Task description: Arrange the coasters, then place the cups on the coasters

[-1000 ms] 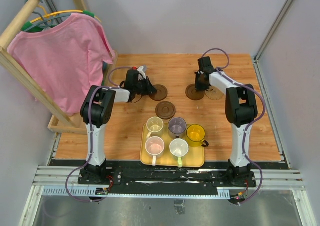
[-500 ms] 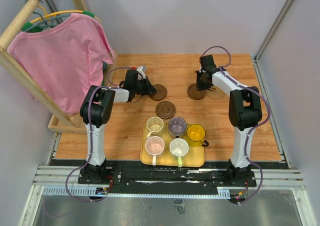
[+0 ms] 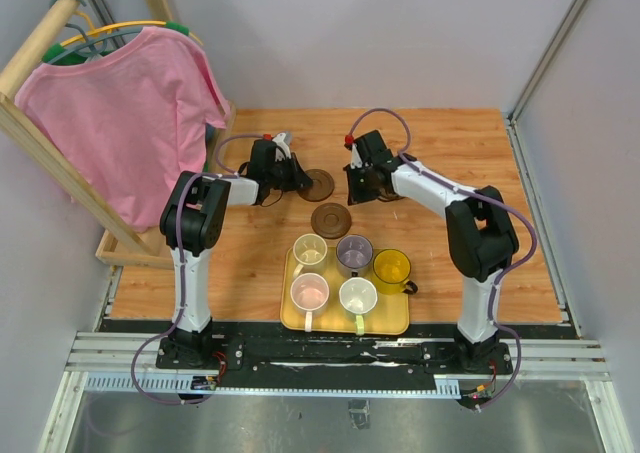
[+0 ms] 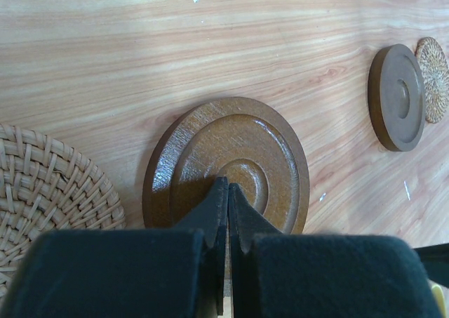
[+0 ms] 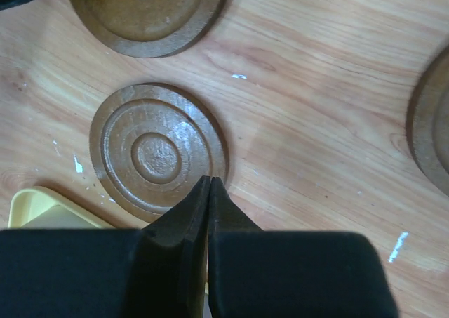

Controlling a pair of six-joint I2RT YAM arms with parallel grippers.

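Observation:
My left gripper (image 4: 226, 188) (image 3: 300, 180) is shut, its tips resting on the middle of a dark brown coaster (image 4: 231, 163) (image 3: 320, 183). A woven tan coaster (image 4: 42, 184) lies just left of it. Further right sit another dark coaster (image 4: 396, 97) and a tan one (image 4: 435, 79). My right gripper (image 5: 209, 181) (image 3: 357, 188) is shut and empty, its tips at the right rim of the middle dark coaster (image 5: 158, 149) (image 3: 331, 218). Several cups stand on the yellow tray (image 3: 345, 323): pale yellow (image 3: 309, 249), purple-grey (image 3: 354, 252), amber (image 3: 391, 266), pink (image 3: 309, 291), whitish-green (image 3: 358, 295).
A pink shirt (image 3: 125, 123) hangs on a wooden rack at the left, whose base (image 3: 120, 248) rests on the table's left edge. Grey walls close the back and right sides. A corner of the tray (image 5: 42, 206) shows below the middle coaster.
My right arm has swung left, from the coasters at the back right to the middle of the table beside the centre coaster. The left arm has stayed put.

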